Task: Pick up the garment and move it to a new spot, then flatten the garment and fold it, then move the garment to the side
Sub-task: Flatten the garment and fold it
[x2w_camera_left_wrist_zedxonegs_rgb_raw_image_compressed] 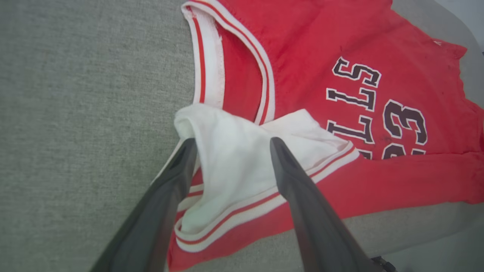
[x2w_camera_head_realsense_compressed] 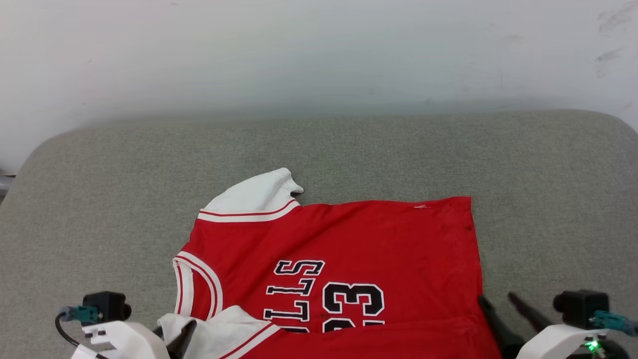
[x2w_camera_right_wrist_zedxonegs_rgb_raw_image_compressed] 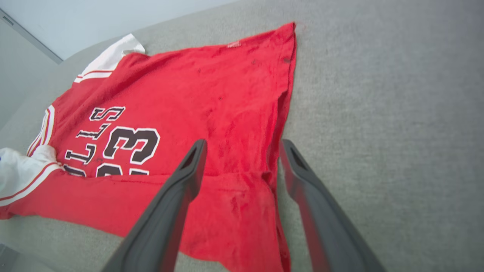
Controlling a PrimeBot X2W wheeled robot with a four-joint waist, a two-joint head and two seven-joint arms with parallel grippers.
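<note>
The red shirt (x2w_camera_head_realsense_compressed: 349, 239) lies spread on a grey cushion (x2w_camera_head_realsense_compressed: 99, 199), its near edge folded up over the lettering. The left gripper (x2w_camera_left_wrist_zedxonegs_rgb_raw_image_compressed: 231, 141) hangs low over the white sleeve (x2w_camera_left_wrist_zedxonegs_rgb_raw_image_compressed: 234, 170), fingers spread wide and gripping nothing. The right gripper (x2w_camera_right_wrist_zedxonegs_rgb_raw_image_compressed: 242, 142) hovers released over the hem (x2w_camera_right_wrist_zedxonegs_rgb_raw_image_compressed: 278, 113). The left wrist view catches the striped collar (x2w_camera_left_wrist_zedxonegs_rgb_raw_image_compressed: 208, 68) close up, while the head view takes in the pale wall (x2w_camera_head_realsense_compressed: 319, 50) behind
</note>
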